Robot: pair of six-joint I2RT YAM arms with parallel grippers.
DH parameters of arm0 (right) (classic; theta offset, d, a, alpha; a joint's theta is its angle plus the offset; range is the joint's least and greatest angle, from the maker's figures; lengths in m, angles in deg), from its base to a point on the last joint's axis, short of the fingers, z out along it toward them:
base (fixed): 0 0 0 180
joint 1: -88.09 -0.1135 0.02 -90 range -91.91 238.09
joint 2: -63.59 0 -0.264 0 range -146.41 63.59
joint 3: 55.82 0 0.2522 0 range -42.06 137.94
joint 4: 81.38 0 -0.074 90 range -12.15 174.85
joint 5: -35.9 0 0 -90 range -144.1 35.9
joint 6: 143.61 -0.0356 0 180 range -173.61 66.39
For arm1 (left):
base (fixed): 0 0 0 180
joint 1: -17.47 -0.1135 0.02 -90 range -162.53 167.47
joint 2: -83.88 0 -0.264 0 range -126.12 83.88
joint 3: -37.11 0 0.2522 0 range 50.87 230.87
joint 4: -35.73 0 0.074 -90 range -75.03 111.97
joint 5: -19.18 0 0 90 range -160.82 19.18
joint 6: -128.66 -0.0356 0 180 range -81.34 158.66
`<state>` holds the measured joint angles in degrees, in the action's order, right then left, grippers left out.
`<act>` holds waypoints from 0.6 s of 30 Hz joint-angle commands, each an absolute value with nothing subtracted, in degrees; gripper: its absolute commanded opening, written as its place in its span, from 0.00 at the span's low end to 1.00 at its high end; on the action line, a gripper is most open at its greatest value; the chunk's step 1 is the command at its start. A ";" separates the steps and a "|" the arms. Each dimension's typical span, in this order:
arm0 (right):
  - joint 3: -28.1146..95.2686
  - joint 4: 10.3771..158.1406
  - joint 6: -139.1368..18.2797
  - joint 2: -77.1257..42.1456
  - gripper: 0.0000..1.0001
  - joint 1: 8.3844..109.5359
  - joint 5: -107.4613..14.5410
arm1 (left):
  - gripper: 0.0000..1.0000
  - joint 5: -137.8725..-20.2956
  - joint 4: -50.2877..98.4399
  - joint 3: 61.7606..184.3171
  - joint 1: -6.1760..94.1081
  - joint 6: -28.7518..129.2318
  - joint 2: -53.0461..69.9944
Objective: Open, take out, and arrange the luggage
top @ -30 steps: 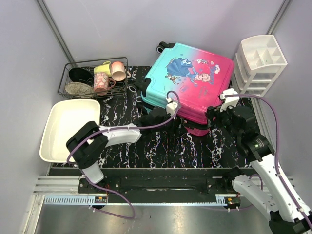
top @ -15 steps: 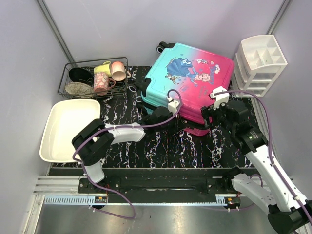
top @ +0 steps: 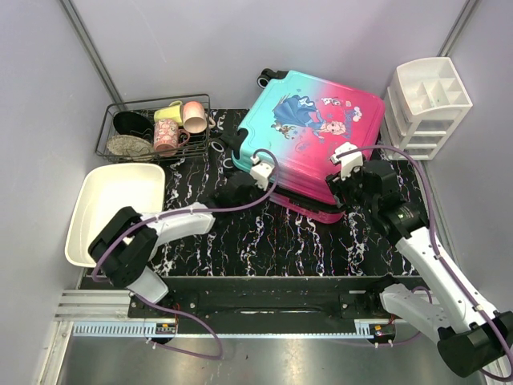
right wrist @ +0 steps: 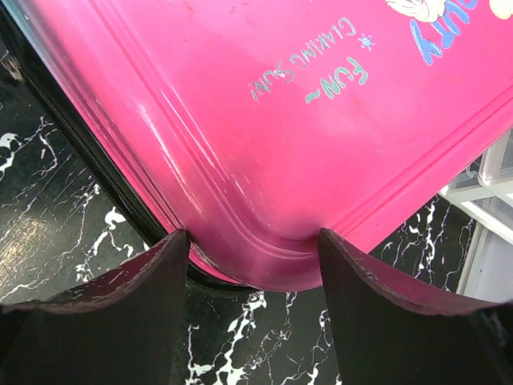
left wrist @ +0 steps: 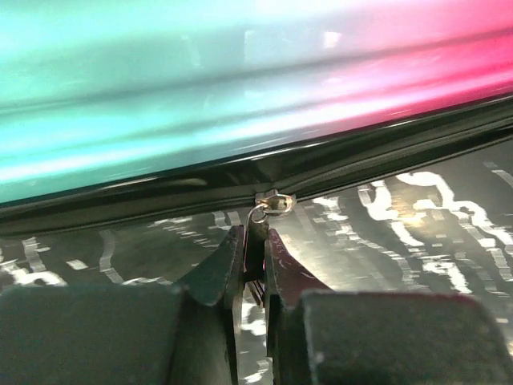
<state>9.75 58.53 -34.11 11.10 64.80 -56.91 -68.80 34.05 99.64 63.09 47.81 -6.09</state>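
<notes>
The luggage [top: 309, 120], teal fading to pink with a cartoon print, lies flat at the back of the black marbled mat. My left gripper [top: 243, 184] is at its near left edge. In the left wrist view this gripper [left wrist: 255, 237] is shut on the dark zipper pull [left wrist: 256, 228], which hangs from the metal slider [left wrist: 273, 200] under the teal shell [left wrist: 200, 72]. My right gripper [top: 342, 192] is at the near right pink corner. Its jaws [right wrist: 250, 241] stand wide, one fingertip [right wrist: 172, 249] on each side of the rounded pink corner [right wrist: 264, 257].
A wire basket [top: 108, 132] with cups and bowls stands at the back left. In front of it lies a white tub [top: 112, 212]. A white drawer organizer [top: 425, 104] stands right of the luggage, close to my right arm. The marbled mat [top: 264, 241] runs to the near rail.
My left gripper closed on the zipper pull and slid left along the luggage's near edge. My right gripper moved left onto the pink corner and its jaws narrowed a little.
</notes>
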 commanded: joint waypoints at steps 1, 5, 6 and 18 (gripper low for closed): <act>6.81 53.57 -33.84 9.45 0.67 65.50 -60.33 | 0.00 -64.39 35.41 93.69 55.19 35.51 2.47; 5.58 52.51 -35.24 9.19 0.63 66.03 -60.78 | 0.00 -70.46 37.62 90.33 47.72 27.00 6.79; 4.97 52.51 -35.24 9.19 0.62 66.03 -60.87 | 0.00 -72.12 38.23 90.07 46.92 25.49 7.24; 9.42 52.77 -31.39 9.45 0.75 67.78 -48.59 | 0.00 -92.85 43.86 90.07 35.13 7.46 9.78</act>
<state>7.50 61.02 -32.29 11.89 65.94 -52.89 -86.99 37.55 89.96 39.33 14.04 3.17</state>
